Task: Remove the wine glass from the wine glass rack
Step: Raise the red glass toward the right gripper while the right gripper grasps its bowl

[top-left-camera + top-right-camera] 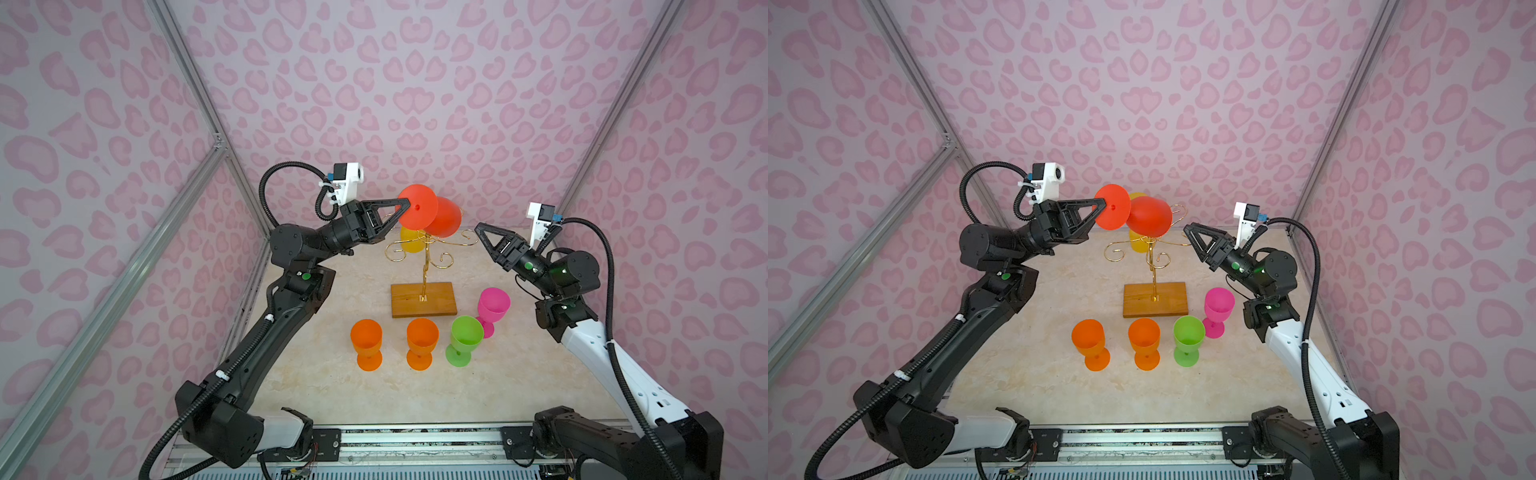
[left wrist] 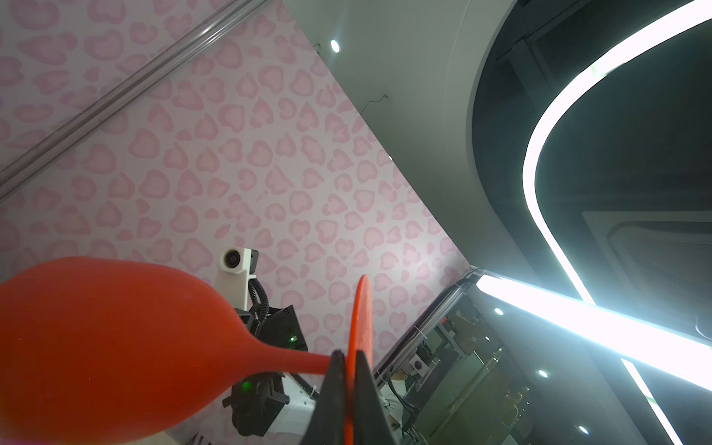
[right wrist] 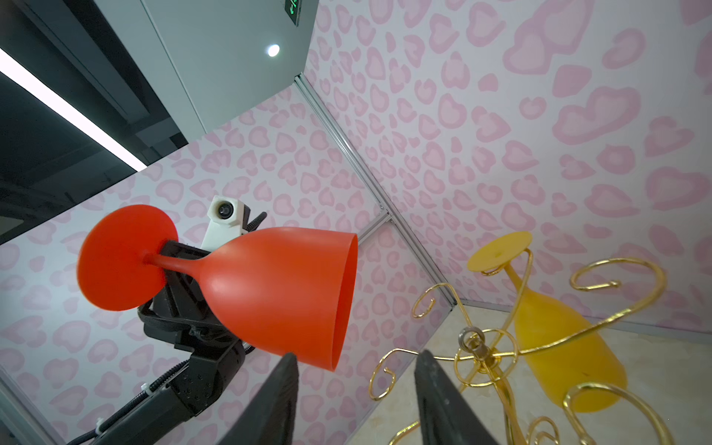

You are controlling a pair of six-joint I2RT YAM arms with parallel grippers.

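Both top views look down from high over the near edge of the table point(image 1: 332, 399) toward the back wall, far enough to hold both arms and the wine glass rack point(image 1: 420, 300). The 2 wrist cameras tilt upward to wall and ceiling, facing each other; both sit close to the red wine glass point(image 3: 277, 293), and the right one also sees the rack's top from near by
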